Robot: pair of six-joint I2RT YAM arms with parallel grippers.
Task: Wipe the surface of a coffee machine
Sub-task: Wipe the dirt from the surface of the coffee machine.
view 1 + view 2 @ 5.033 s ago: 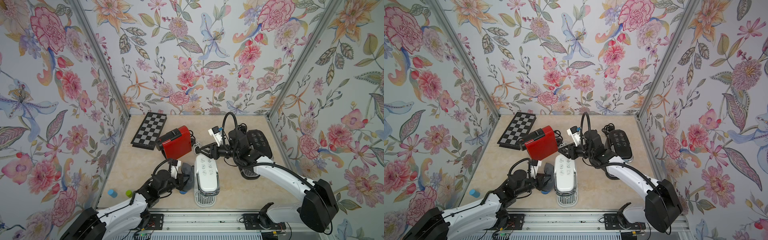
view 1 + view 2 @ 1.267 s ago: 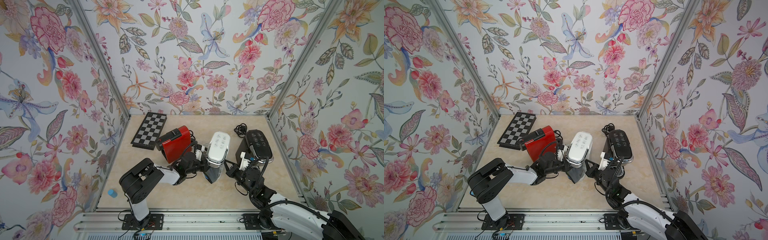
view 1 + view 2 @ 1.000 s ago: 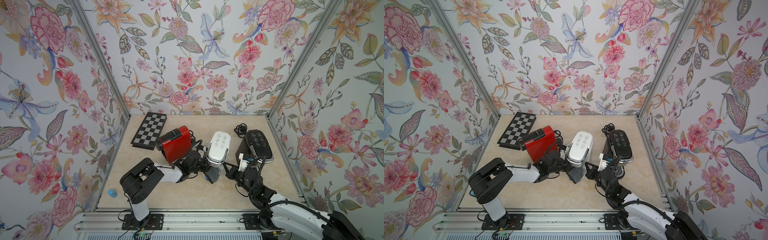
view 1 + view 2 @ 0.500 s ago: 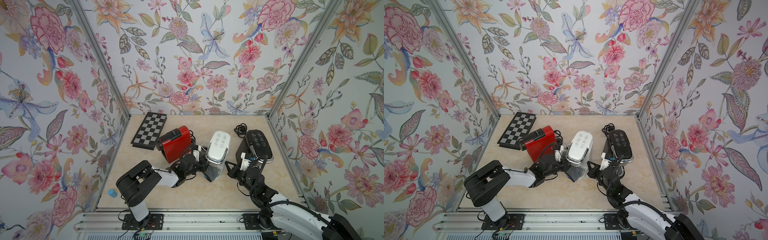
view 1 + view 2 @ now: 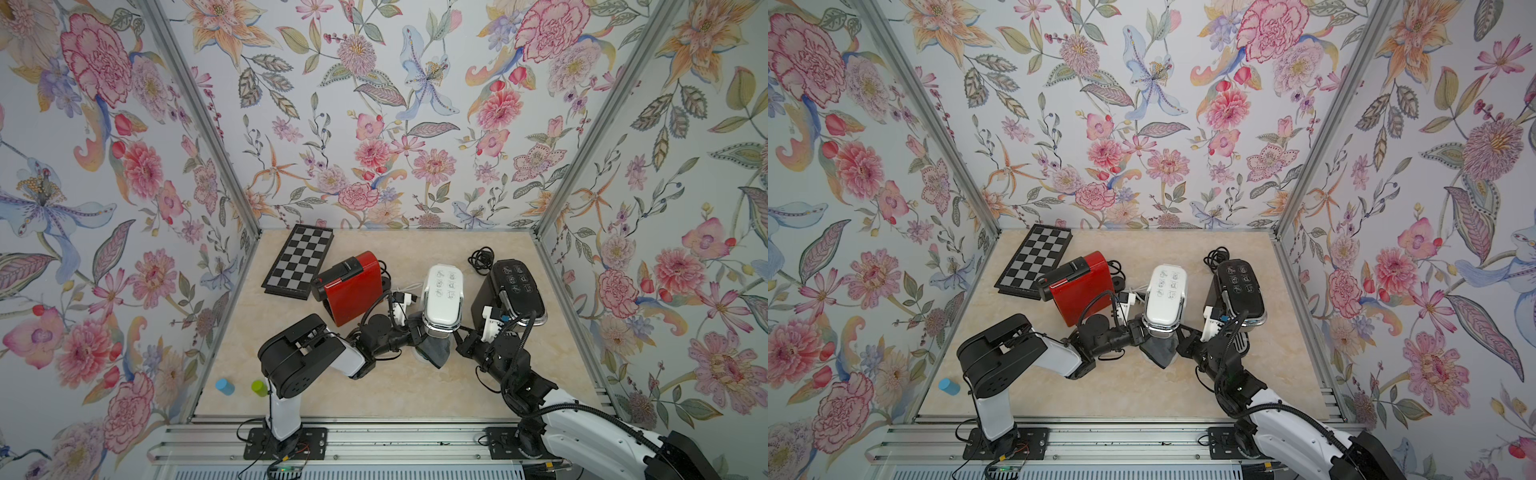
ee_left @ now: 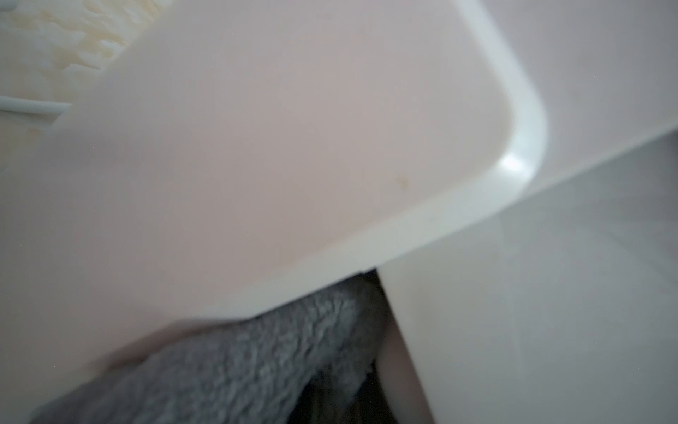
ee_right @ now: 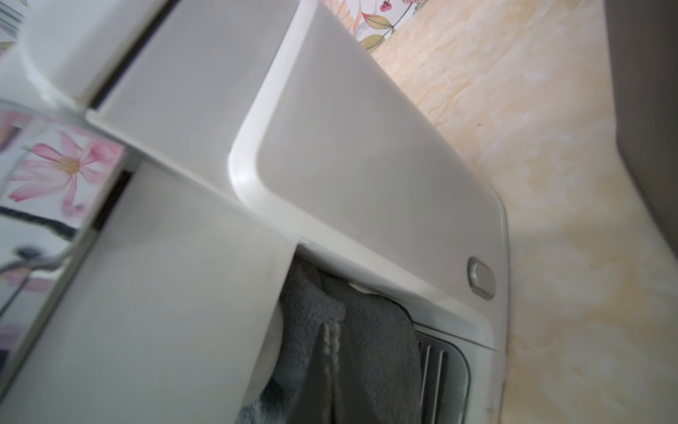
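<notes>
A white coffee machine (image 5: 442,295) (image 5: 1165,295) stands upright mid-table, its button panel facing up. A grey cloth (image 5: 434,353) (image 5: 1158,351) hangs below its overhanging head, at the front. My left gripper (image 5: 417,332) (image 5: 1138,332) reaches in from the left and is shut on the cloth (image 6: 238,367), which sits against the machine's white body (image 6: 257,147). My right gripper (image 5: 460,340) (image 5: 1181,334) comes from the right, shut. Its tips are against the cloth (image 7: 367,348) beside the drip grille. I cannot tell whether it pinches the fabric.
A red coffee machine (image 5: 351,286) stands just left of the white one and a black one (image 5: 515,291) just right. A chessboard (image 5: 301,262) lies at the back left, a coiled black cable (image 5: 482,259) at the back. A blue cylinder (image 5: 224,385) and a green one (image 5: 257,386) sit front left.
Five seconds ago the white machine stood nearer the front; now it stands farther back. In the last second the left arm's elbow shifted sideways; cloth and both grippers stay under the head.
</notes>
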